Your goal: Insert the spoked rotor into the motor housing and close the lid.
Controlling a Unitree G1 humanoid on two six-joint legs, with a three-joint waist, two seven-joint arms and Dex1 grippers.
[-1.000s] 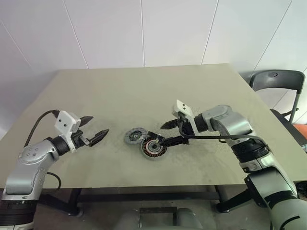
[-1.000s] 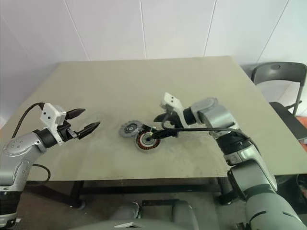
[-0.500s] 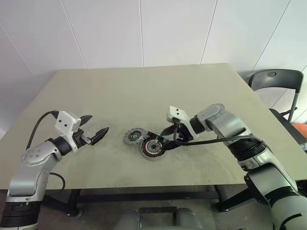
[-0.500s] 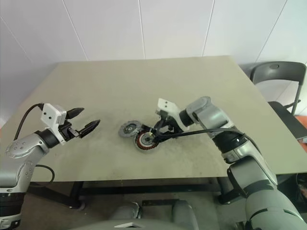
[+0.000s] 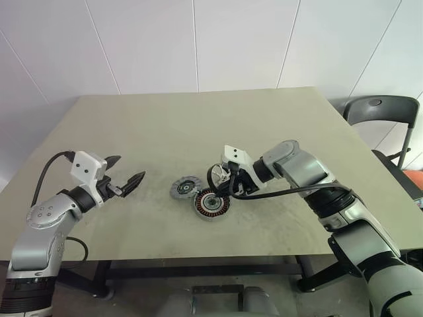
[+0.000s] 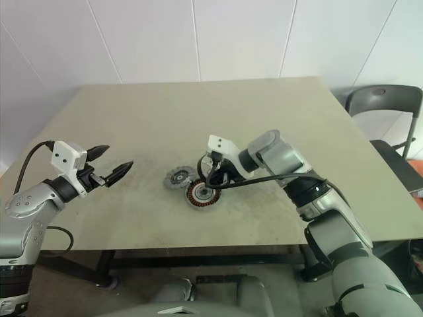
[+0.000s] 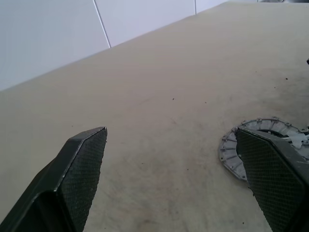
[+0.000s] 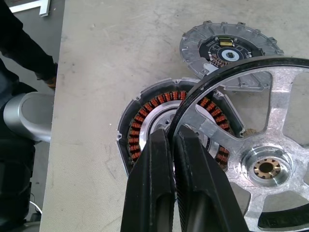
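Right gripper [image 8: 171, 145]: pinched on rotor [image 8: 260, 145] rim, above housing [image 5: 211, 203].
Left gripper [image 5: 125, 179]: wide open, empty.
Lid [image 5: 186, 187]: housing's ten o'clock.

- The right gripper [image 8: 173, 145], wide apart a second ago, has clamped onto the spoked rotor [image 8: 251, 145] rim.
- The spoked rotor now stands tilted up over the motor housing [image 5: 211, 204], apparently lifted off it.
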